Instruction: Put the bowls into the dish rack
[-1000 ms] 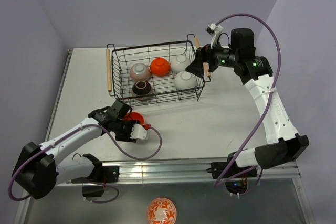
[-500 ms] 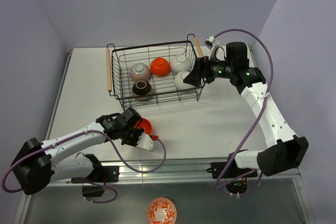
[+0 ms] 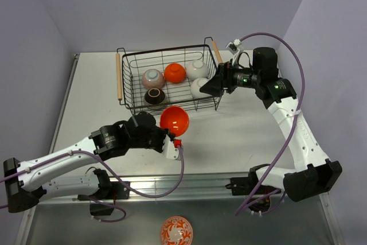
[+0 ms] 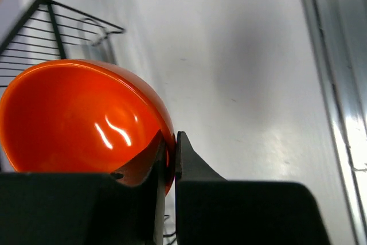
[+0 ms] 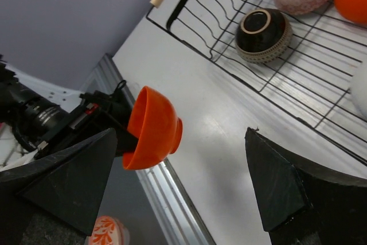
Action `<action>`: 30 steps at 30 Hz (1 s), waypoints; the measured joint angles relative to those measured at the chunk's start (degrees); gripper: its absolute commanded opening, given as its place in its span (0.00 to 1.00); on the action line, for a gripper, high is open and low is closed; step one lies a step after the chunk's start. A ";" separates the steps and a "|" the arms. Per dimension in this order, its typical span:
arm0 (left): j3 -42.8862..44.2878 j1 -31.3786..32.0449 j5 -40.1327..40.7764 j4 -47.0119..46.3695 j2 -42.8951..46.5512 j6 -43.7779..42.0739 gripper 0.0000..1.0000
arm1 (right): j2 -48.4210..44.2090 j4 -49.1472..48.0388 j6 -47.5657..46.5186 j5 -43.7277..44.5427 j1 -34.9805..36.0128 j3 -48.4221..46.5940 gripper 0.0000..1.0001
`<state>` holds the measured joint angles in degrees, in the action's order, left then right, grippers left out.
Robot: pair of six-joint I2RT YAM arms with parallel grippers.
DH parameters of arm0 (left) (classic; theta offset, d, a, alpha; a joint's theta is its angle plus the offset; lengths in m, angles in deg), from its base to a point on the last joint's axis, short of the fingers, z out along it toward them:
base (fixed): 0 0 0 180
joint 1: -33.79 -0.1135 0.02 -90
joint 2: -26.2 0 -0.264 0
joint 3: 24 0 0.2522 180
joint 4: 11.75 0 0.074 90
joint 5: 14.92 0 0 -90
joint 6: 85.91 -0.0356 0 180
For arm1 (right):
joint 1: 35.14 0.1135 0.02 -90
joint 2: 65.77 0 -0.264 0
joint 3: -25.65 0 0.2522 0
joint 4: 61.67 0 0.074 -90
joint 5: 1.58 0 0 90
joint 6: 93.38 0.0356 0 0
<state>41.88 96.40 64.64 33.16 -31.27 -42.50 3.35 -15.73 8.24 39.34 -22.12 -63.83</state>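
Observation:
My left gripper (image 3: 166, 133) is shut on the rim of a glossy orange bowl (image 3: 174, 119) and holds it tilted in the air just in front of the dish rack (image 3: 126, 78). The left wrist view shows the fingertips (image 4: 182, 156) pinching the bowl (image 4: 80, 119). In the rack lie a pinkish bowl (image 3: 152, 77), an orange bowl (image 3: 175, 73), a white bowl (image 3: 197, 69), a second white bowl (image 3: 200, 87) and a dark patterned bowl (image 3: 153, 96). My right gripper (image 3: 213, 87) is open and empty over the rack's right end, partly hiding the second white bowl.
An orange-and-white patterned bowl (image 3: 176, 230) lies below the table's near rail. The rack has wooden handles on the left (image 3: 119, 78) and right (image 3: 216, 51). The right wrist view shows the held bowl (image 5: 152, 127), the dark bowl (image 5: 262, 35) and the table edge rail (image 5: 172, 199).
My left arm has lifted the orange bowl off the table and carried it right and toward the rack. My right gripper has shifted slightly at the rack's right end.

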 measured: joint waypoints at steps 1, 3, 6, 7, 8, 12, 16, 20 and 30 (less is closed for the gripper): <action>0.42 0.39 1.07 -1.11 0.37 -0.02 0.00 | 0.00 -0.22 1.01 -1.09 -0.04 -0.24 1.00; 1.03 0.63 3.48 -3.54 0.61 -0.17 0.00 | 0.00 -0.76 3.30 -3.37 -0.11 -0.70 1.00; 1.53 0.66 7.34 -6.91 0.46 -0.48 0.00 | 0.00 -2.69 6.78 -5.88 -0.07 -0.76 1.00; 1.68 0.66 8.41 -7.85 0.37 -0.70 0.00 | 0.00 -3.13 7.74 -6.40 -0.02 -0.76 1.00; 1.92 0.66 9.33 -8.57 0.22 -0.79 0.00 | 0.04 -3.48 8.63 -6.80 0.09 -0.74 1.00; 2.23 0.66 11.87 -11.61 0.11 -1.18 0.00 | 0.66 -6.80 13.62 -8.22 1.18 -0.07 1.00; 2.23 0.66 13.40 -15.02 0.17 -1.36 0.00 | 2.71 -9.44 18.21 -8.68 3.02 1.29 1.00; 2.23 0.72 13.70 -17.90 0.66 -1.79 0.00 | 4.76 -10.58 20.24 -8.55 4.85 1.31 1.00; 2.23 0.87 14.25 -18.91 0.81 -1.29 0.00 | 6.29 -12.74 21.33 -9.11 9.18 1.14 1.00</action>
<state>44.11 97.27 78.89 14.26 -30.46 -43.79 9.65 -28.47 29.57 30.23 -12.94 -62.70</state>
